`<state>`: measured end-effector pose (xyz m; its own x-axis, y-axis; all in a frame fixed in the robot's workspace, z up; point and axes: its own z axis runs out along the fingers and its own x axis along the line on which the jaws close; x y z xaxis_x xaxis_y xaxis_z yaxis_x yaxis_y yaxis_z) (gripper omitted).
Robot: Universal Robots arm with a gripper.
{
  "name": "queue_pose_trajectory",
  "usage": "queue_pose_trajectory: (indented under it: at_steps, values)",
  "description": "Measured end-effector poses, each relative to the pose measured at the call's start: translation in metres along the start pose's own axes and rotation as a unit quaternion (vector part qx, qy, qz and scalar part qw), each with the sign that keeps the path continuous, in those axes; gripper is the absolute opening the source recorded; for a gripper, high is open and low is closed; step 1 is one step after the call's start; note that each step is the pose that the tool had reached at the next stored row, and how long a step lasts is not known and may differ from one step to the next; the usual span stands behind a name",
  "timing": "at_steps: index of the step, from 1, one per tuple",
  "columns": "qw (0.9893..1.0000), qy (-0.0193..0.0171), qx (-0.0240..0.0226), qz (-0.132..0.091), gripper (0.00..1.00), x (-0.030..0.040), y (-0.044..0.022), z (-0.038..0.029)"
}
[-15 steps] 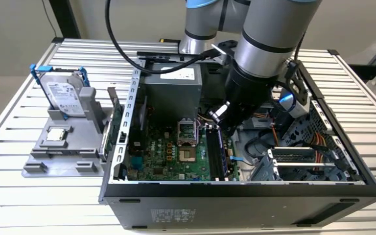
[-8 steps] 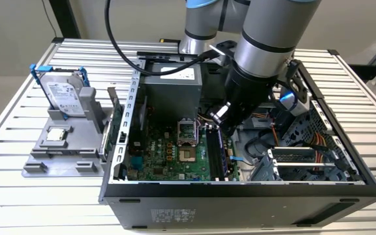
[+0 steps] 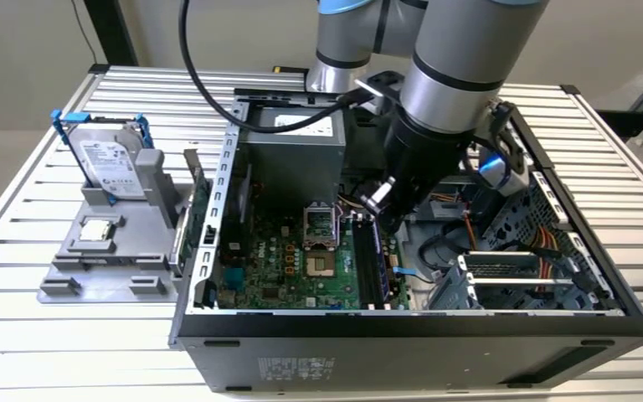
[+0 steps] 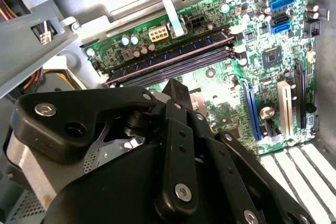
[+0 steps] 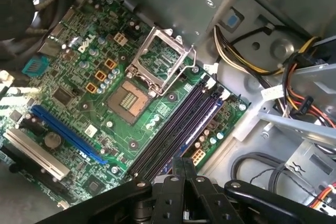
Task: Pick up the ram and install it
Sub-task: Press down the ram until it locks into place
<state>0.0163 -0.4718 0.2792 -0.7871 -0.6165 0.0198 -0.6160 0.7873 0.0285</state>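
The ram [image 3: 371, 261], a dark-green stick with black chips, stands on edge in one of the black memory slots [image 5: 173, 132] of the motherboard [image 3: 288, 268], in the row nearest the board's edge [image 4: 176, 52]. My gripper [image 3: 380, 195] hangs inside the open computer case, just above the far end of those slots. In both wrist views its black fingers [image 5: 184, 167] are pressed together with nothing between them, and their tips [image 4: 172, 86] sit over the slot bank. The gripper is shut and holds nothing.
The case's metal walls [image 3: 212, 209] and the power supply [image 3: 291, 159] box the arm in. Cable bundles [image 5: 247, 61] lie beside the slots. The processor socket [image 5: 160, 64] stands open. On the exterior view's left, a grey fixture [image 3: 104, 272] carries a blue-framed hard drive [image 3: 110, 163] and a square chip [image 3: 98, 228].
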Motion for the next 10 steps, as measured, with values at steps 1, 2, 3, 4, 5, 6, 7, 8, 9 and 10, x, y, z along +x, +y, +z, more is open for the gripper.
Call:
queue_pose_trajectory:
  at_steps: [1, 2, 3, 4, 5, 6, 7, 8, 9, 10]
  values:
    - [1.0000, 0.0001, 0.0001, -0.005, 0.00, 0.0000, 0.0001, 0.0001]
    - [0.9999, 0.0003, 0.0002, -0.011, 0.00, -0.0001, 0.0001, 0.0001]
    - [0.9999, 0.0005, 0.0004, -0.017, 0.00, -0.0001, 0.0001, 0.0002]
    - [0.9997, 0.0007, 0.0005, -0.023, 0.00, -0.0002, 0.0002, 0.0002]
    - [0.9996, 0.0009, 0.0006, -0.029, 0.00, -0.0002, 0.0003, 0.0003]
    - [0.9994, 0.0010, 0.0007, -0.035, 0.00, -0.0004, 0.0004, 0.0004]
    - [0.9992, 0.0012, 0.0008, -0.040, 0.00, -0.0004, 0.0006, 0.0005]
    - [0.9989, 0.0014, 0.0010, -0.046, 0.00, -0.0006, 0.0008, 0.0006]
    - [0.9987, 0.0016, 0.0011, -0.051, 0.00, -0.0009, 0.0011, 0.0007]
    - [0.9984, 0.0017, 0.0011, -0.056, 0.00, -0.0011, 0.0014, 0.0009]
